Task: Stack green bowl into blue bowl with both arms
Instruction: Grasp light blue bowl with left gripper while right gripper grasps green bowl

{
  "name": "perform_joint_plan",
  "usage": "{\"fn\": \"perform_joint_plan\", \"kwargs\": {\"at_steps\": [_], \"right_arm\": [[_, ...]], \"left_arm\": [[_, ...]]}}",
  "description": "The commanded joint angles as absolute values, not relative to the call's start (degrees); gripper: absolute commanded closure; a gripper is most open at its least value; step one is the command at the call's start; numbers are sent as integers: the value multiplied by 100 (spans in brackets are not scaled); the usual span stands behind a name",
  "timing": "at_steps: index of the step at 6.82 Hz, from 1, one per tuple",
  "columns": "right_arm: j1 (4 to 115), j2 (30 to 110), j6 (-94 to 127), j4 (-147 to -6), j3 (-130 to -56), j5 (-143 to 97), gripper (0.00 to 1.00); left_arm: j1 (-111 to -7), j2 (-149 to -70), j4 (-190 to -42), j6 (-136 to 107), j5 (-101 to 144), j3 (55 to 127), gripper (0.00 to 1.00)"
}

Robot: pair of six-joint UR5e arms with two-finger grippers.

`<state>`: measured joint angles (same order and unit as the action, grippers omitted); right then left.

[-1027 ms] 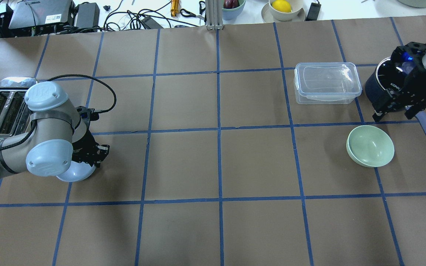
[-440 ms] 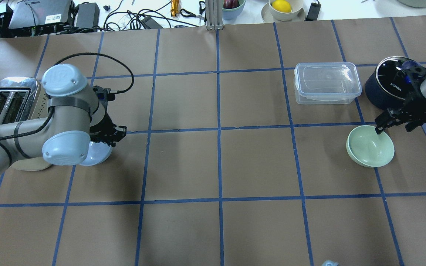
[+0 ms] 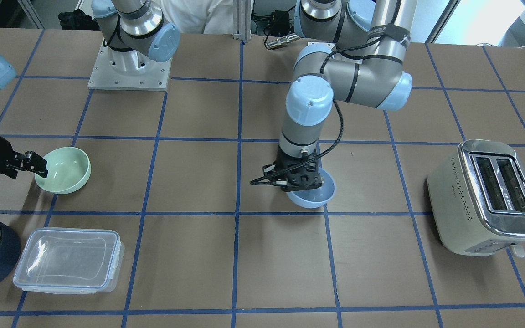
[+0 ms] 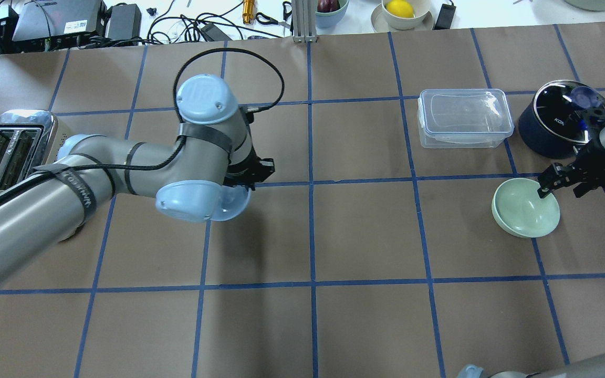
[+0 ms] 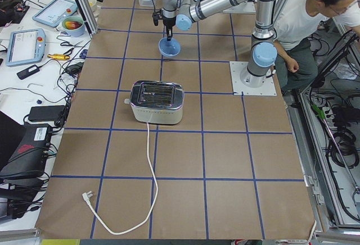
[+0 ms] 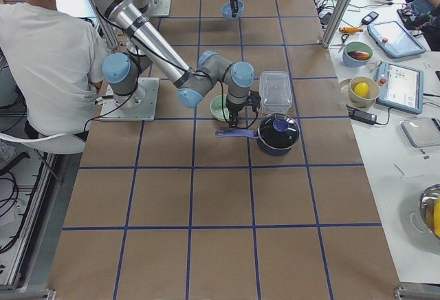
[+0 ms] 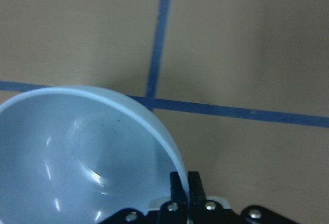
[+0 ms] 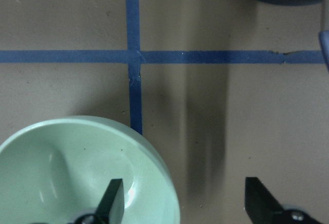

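Left tool [image 3: 302, 181] pinching the rim of the pale powder-blue matte bowl [image 3: 321, 195], held near mid-worktop [image 4: 365, 236]; right tool [image 8: 184, 196] spread astride the rim of the mint-green matte bowl [image 4: 523, 210], ungrasped. Stacking remains.

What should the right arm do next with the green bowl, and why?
Probably shut the right gripper: its open fingers straddle the rim of the green bowl, one inside, one outside, while the left gripper holds the blue bowl.
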<state>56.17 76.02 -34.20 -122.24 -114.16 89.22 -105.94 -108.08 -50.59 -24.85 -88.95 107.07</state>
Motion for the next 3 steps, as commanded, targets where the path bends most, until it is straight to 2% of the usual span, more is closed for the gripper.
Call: {"fn": "perform_joint_plan", "kwargs": {"at_steps": [1, 2, 3], "right_arm": [[5607, 7532, -3419, -12243, -11505, 8921, 69], [5607, 7524, -3419, -12226, -11514, 8921, 88], [5607, 7523, -3419, -12208, -11514, 8930, 100]], "left_arm": [[-11510, -11318, -4843, -3286, -8684, 10031, 100], [-11601, -11407, -4843, -3452, -8684, 9915, 100], [-11628, -11530, -4834, -3480, -8684, 9914, 100]]}}
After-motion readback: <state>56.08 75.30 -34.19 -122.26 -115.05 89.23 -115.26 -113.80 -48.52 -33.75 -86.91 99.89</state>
